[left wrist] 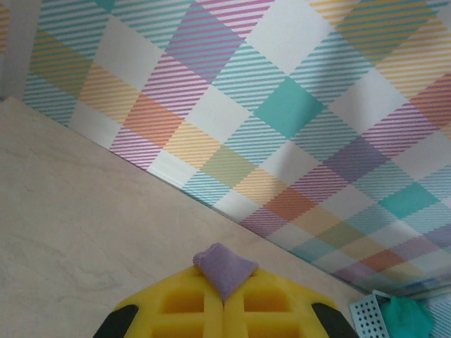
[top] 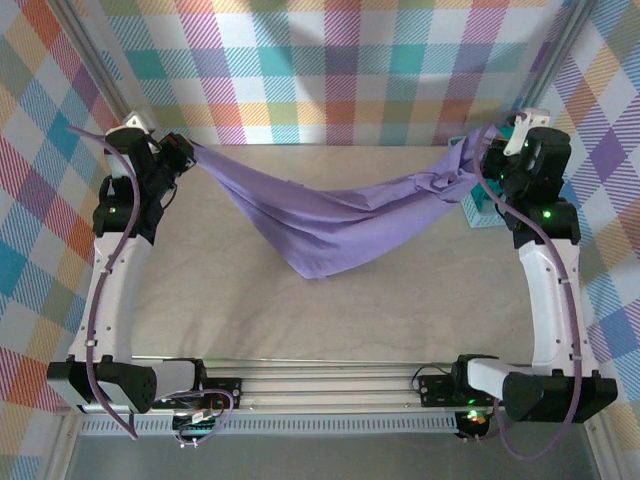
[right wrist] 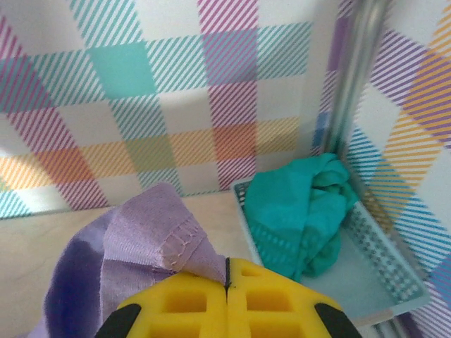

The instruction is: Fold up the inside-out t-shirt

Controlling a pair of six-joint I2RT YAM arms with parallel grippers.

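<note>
Inside-out t-shirt (top: 330, 225) hangs between left hand (left wrist: 224, 310) and right hand (right wrist: 227, 285), both pinching it.

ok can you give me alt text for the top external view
A lavender t-shirt hangs stretched like a hammock between two raised grippers, the left gripper shut on one end and the right gripper on the other, its middle sagging toward the pale table. A teal basket peeks out near the right gripper, with plaid walls around.

Soft, matt knit cloth t-shirt (top: 330, 225); perforated pale plastic basket (right wrist: 392, 262); smooth, matt wood-grain table (top: 300, 320).
</note>
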